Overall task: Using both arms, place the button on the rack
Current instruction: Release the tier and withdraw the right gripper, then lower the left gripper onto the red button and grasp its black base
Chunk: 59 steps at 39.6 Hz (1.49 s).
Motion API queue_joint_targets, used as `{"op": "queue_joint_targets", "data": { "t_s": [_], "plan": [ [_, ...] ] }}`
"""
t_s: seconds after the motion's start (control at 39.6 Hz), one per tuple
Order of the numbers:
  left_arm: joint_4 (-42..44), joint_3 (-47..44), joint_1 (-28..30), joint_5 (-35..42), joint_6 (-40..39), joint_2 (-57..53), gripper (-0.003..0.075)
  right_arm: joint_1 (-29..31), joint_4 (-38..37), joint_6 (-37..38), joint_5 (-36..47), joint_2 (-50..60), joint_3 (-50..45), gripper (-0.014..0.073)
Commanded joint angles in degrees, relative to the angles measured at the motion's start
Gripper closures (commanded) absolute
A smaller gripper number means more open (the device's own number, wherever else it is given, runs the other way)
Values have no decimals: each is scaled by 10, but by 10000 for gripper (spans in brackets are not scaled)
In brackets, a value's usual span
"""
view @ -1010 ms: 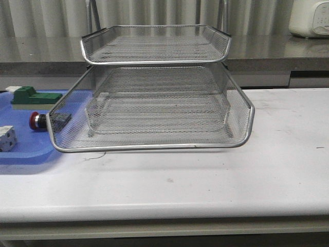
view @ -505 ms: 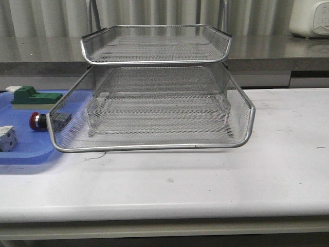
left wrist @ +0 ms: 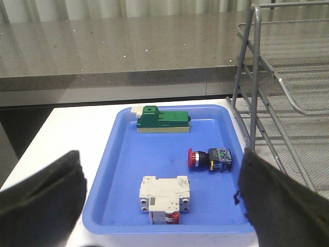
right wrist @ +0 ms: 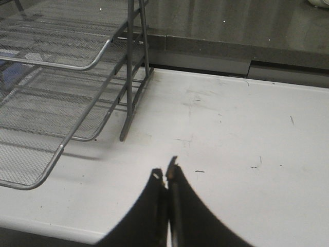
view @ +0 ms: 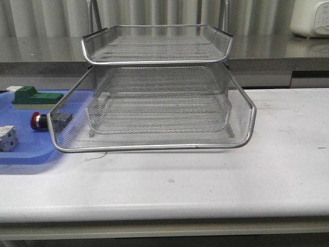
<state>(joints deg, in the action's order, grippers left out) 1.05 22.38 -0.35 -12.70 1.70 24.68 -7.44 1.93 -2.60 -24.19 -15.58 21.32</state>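
**Open tabletop right of rack, crowded tray on left**

The wire rack point(view: 159, 92) is filling the table's point(view: 216, 190) middle, its upright posts point(left wrist: 245, 77) standing just beside the blue tray point(left wrist: 123, 154). The green block point(left wrist: 163, 119) and white block point(left wrist: 164, 198) are flanking the button point(left wrist: 209, 158).

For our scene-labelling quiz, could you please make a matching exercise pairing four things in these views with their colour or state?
Things:
1. button
2. rack
3. left gripper
4. right gripper

Descriptions:
A. fingers closed together
B. silver wire mesh
C. lying on its side in the blue tray
D. fingers spread wide

Pairs: 1-C, 2-B, 3-D, 4-A
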Motion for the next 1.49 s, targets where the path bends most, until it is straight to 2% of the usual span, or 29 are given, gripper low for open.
{"op": "queue_joint_targets", "data": {
  "t_s": [0.0, 0.13, 0.25, 0.43, 0.68, 0.88, 1.14, 1.24, 1.46],
  "plan": [
    [-1, 18, 0, 51, -3, 6, 152, 1, -5, 0, 42, -4, 15, 653],
    [-24, 21, 0, 49, -3, 8, 152, 1, -5, 0, 42, -4, 15, 653],
    [-11, 45, 0, 41, 0, 39, 152, 1, -5, 0, 42, -4, 15, 653],
    [51, 139, 0, -7, 6, 167, 152, 1, -5, 0, 42, -4, 15, 653],
    [51, 293, -23, -72, 110, 358, 152, 1, -5, 0, 42, -4, 15, 653],
    [51, 432, -29, -179, 152, 512, 152, 1, -5, 0, 42, -4, 15, 653],
    [-2, 598, -29, -339, 323, 681, 152, 1, -5, 0, 42, -4, 15, 653],
    [-32, 658, -28, -393, 366, 743, 152, 1, -5, 0, 42, -4, 15, 653],
    [-58, 804, -28, -499, 391, 880, 152, 1, -5, 0, 42, -4, 15, 653]
  ]
}}
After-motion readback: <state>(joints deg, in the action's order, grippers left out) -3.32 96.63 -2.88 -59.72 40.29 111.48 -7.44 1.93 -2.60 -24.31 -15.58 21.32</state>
